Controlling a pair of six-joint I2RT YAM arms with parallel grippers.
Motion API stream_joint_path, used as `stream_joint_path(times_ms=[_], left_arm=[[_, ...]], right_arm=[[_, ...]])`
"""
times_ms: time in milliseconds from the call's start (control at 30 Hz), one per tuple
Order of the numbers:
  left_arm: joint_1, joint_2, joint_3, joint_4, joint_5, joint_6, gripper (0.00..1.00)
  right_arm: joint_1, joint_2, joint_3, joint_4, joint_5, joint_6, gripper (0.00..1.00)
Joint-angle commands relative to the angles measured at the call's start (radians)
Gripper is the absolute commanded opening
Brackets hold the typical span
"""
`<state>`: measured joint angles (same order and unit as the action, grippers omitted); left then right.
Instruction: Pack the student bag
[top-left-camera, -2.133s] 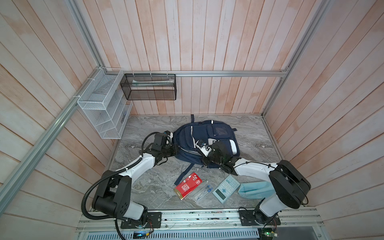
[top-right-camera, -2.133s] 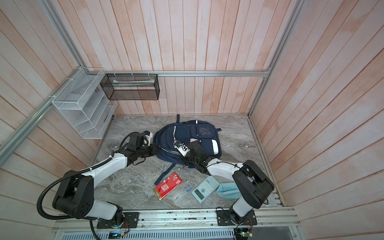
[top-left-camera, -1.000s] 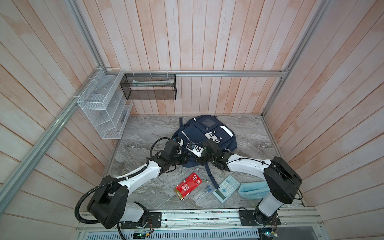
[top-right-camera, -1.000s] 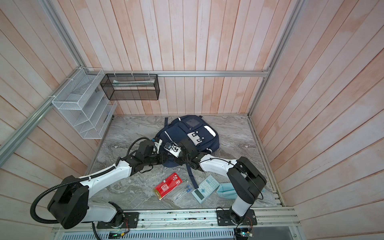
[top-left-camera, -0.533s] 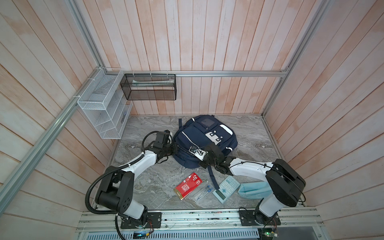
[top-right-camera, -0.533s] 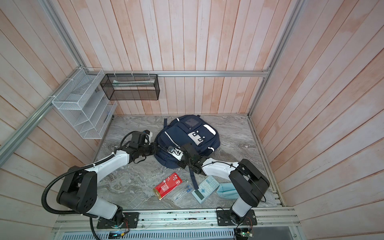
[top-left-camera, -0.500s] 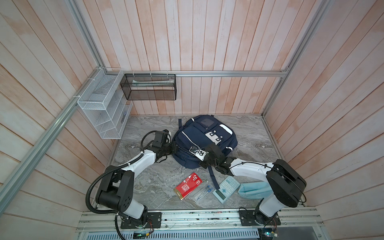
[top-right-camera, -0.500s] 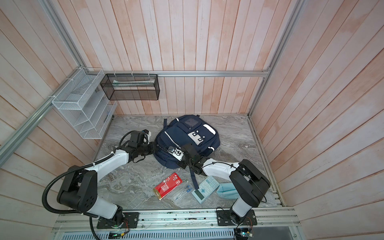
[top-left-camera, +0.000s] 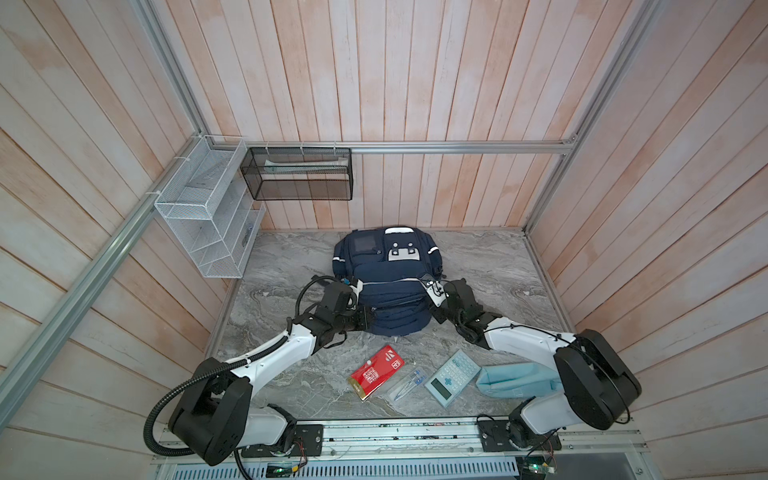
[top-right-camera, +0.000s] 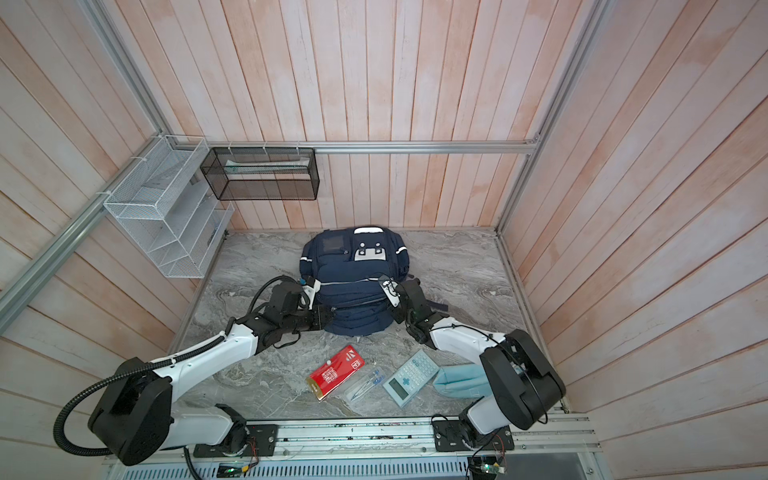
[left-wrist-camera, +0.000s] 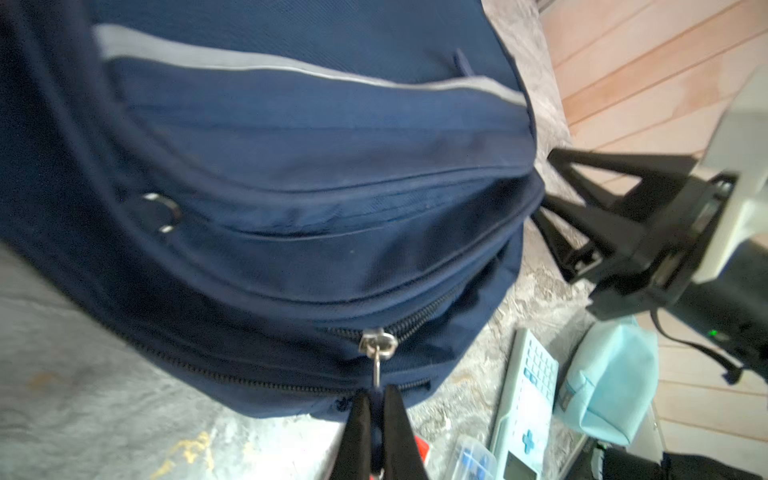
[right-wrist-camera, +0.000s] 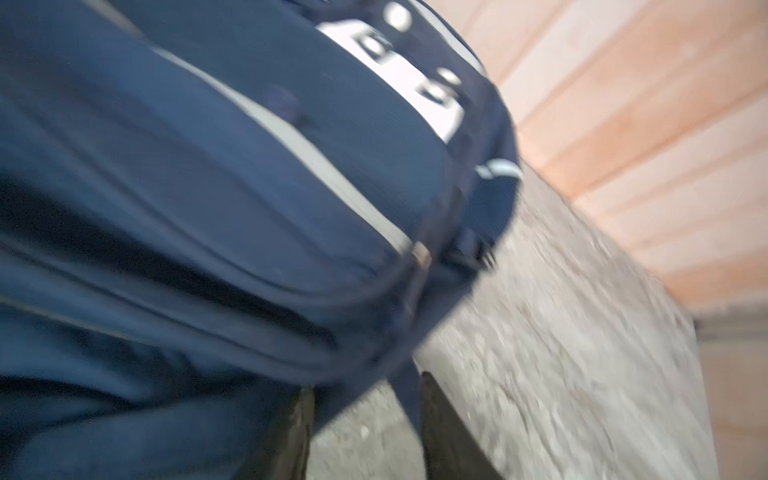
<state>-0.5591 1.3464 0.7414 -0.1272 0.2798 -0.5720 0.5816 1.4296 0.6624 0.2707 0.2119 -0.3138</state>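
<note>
— Start at the left. What's on the walls?

— A white wire rack (top-left-camera: 203, 208) hangs on the left wall. Beside it, a black mesh basket (top-left-camera: 297, 178) hangs on the far wall under an aluminium rail (top-left-camera: 457, 146). Pale wooden planks (top-left-camera: 415, 83) close three sides.

— And the left gripper (left-wrist-camera: 376, 415)?

— It is clamped tight on the zip pull (left-wrist-camera: 377, 368) at the near-left corner of the student bag (top-left-camera: 388, 291), well above the table.

— How does the bag lie?

— Front up, mid-table, towards the far wall. Its long axis runs near to far. The end with the white patch points at the far wall, and the rounded, zipped end faces the near edge.

— The right gripper (right-wrist-camera: 365, 386)?

— It is at the bag's right flank, jaws standing apart. A navy strap (right-wrist-camera: 405, 395) sits in the gap, not pinched. That view is blurred, so I can't tell whether a finger touches it.

— The surface?

— A grey marbled tabletop (top-left-camera: 282, 266). Along the near edge lie a red packet (top-left-camera: 376, 372), a clear pen case (top-left-camera: 409, 382), a pale calculator (top-left-camera: 452, 377) and a light-blue pouch (top-left-camera: 515, 380). The pouch's right end is hidden behind the right arm.
</note>
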Motion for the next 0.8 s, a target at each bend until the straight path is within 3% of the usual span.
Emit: stream_joint_path(times_ms=[0, 100, 200, 333, 500, 567, 667, 700, 767], left_arm=[[-0.045, -0.009, 0.005, 0.060, -0.023, -0.070, 0.00], [-0.069, 0.026, 0.040, 0.057, -0.030, -0.067, 0.00], [-0.078, 0.028, 0.056, 0.058, -0.040, -0.058, 0.00], [-0.077, 0.030, 0.080, 0.037, -0.042, -0.047, 0.00], [-0.078, 0.022, 0.086, 0.031, -0.042, -0.046, 0.00], [-0.077, 0.020, 0.085, 0.021, -0.045, -0.049, 0.00], [-0.075, 0.015, 0.082, 0.003, -0.076, -0.043, 0.00], [-0.067, 0.015, 0.082, -0.004, -0.087, -0.038, 0.00], [-0.035, 0.010, 0.073, -0.016, -0.087, -0.030, 0.00]], right_arm=[[0.038, -0.144, -0.085, 0.086, -0.116, 0.016, 0.52], [0.100, -0.187, -0.103, 0.134, -0.259, -0.013, 0.54], [0.156, -0.102, -0.001, 0.035, -0.326, -0.041, 0.53], [0.228, 0.051, 0.127, -0.056, -0.321, -0.129, 0.51], [0.257, 0.197, 0.231, -0.135, -0.278, -0.152, 0.44], [0.259, 0.226, 0.247, -0.143, -0.276, -0.151, 0.36], [0.259, 0.235, 0.243, -0.136, -0.236, -0.154, 0.06], [0.258, 0.227, 0.234, -0.137, -0.220, -0.159, 0.01], [0.258, 0.205, 0.213, -0.143, -0.189, -0.160, 0.00]])
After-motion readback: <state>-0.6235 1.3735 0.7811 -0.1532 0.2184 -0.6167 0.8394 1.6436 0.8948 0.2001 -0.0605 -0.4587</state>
